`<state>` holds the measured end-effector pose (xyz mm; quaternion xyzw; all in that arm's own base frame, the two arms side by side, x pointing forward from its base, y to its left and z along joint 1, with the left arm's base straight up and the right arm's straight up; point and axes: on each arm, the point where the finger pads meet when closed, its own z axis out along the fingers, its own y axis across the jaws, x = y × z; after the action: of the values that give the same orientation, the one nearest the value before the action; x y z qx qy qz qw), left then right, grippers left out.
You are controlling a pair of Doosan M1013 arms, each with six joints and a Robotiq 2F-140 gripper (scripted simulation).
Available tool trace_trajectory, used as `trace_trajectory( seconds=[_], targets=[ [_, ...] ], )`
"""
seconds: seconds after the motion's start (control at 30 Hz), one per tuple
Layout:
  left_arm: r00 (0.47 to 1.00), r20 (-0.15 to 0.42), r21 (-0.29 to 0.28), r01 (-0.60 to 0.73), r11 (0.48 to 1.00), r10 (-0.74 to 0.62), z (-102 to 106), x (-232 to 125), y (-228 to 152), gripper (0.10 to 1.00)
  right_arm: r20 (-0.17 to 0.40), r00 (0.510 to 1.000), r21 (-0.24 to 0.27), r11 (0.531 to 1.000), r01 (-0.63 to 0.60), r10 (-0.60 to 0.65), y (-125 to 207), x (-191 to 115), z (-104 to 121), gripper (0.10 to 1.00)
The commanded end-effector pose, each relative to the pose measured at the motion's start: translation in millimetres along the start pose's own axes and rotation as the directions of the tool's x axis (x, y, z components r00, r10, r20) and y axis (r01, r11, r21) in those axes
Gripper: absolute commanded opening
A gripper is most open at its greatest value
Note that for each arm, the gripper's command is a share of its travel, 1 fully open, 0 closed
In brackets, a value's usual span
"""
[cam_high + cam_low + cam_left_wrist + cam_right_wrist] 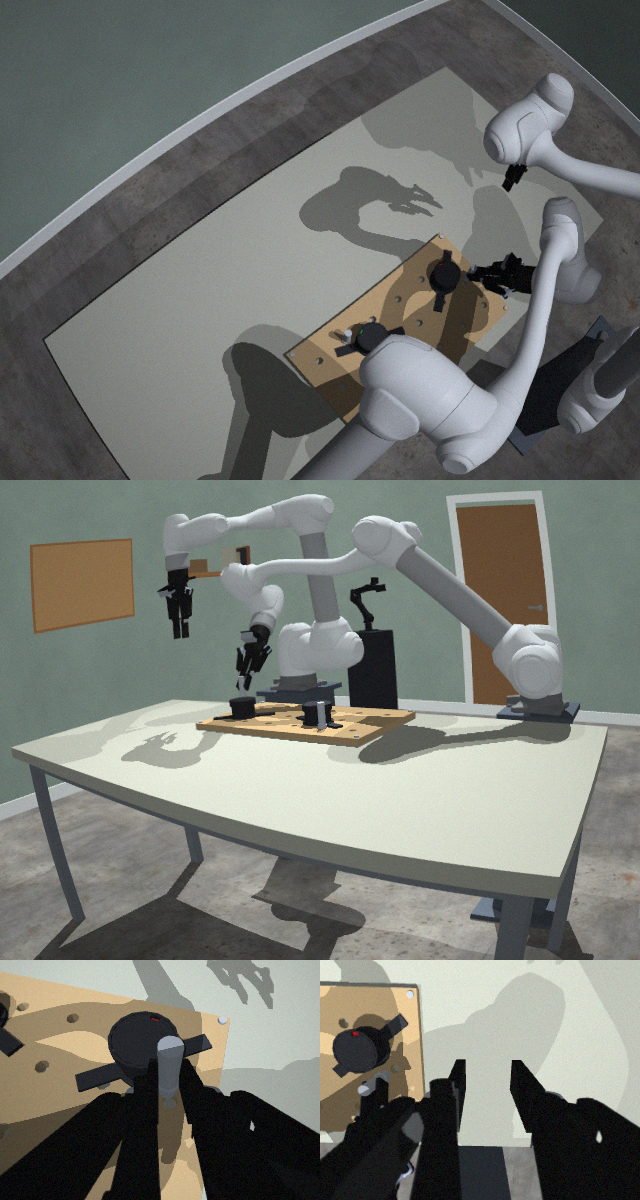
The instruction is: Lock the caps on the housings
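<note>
A loose peg [472, 269] [241, 685] [170, 1062] [369, 1088] is being gripped by the closed left claw [470, 273] [244, 683] [168, 1072] [375, 1082] near the red-marked housing [438, 302] [242, 711] [97, 1077] [396, 1026]. Nothing is being gripped by the right claw [508, 187] [180, 636] [488, 1065], whose fingers are being held partly open, well above the tabletop [206, 268] [310, 779] [270, 1035] [590, 1050]. Both housings are being kept upright on the drilled board [310, 353] [279, 731] [395, 1000], with the black red-marked cap [445, 277] [241, 700] [135, 1040] [355, 1050] and green-marked cap [371, 339] [312, 705] being carried on top. Beside the green-marked housing [345, 351] [310, 718] [10, 1042], a standing peg [347, 335] [321, 715] is being held up by the board.

The loose peg is probably being brought to a hole as a stop for the foot bar. If a hole is being missed, the peg may be tilted or pushed through the grip by contact with the wood. If the descent is being made too near the housing, its cap or bar may be knocked. Without a firm stop, the whole housing may be spun when its cap is being turned. Whether either cap is being locked fully cannot be told.

No brands, labels or writing are being shown legibly; only red and green marks are being displayed on the caps.
</note>
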<state>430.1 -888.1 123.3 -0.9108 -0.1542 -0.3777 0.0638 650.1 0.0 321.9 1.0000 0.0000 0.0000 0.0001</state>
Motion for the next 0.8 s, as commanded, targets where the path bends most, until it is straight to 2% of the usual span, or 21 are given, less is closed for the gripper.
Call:
trace_trajectory(
  seconds=[0.0, 0.77],
  targets=[
    [1.000, 0.000, -0.001, 0.001, 1.000, -0.001, 1.5, -0.7, 3.5, 0.099, -0.001, 1.000, 0.000, 1.000, 0.000, 0.000, -0.1, 0.2, -0.8, 0.328],
    [1.000, 0.000, -0.001, 0.001, 1.000, -0.001, 14.9, -13.8, 5.4, 0.099, -0.001, 1.000, 0.000, 1.000, 0.000, 0.000, -0.1, 0.2, -0.8, 0.328]
  ],
)
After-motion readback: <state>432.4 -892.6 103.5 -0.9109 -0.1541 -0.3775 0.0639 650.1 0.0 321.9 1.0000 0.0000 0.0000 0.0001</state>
